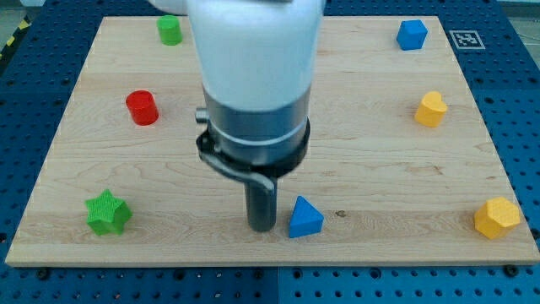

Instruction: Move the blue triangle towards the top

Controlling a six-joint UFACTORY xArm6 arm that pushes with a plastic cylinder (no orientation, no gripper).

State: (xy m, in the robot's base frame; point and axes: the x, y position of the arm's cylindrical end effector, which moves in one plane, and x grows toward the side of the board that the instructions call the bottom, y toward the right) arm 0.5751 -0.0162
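The blue triangle sits near the bottom edge of the wooden board, a little right of centre. It looks like a small, rigid plastic prism, light enough to slide easily on the smooth wood, and with its sloped faces it will likely swivel if pushed off-centre. There is no claw to open or close here: the arm ends in a plain dark rod that holds nothing. My tip rests on the board just beside the triangle's left face, close but with a clear gap between them. To send the block toward the top, I judge the push should come from its bottom side, square to its base. Well apart lie a red cylinder, green star, green cylinder, blue block, yellow heart and yellow hexagon.
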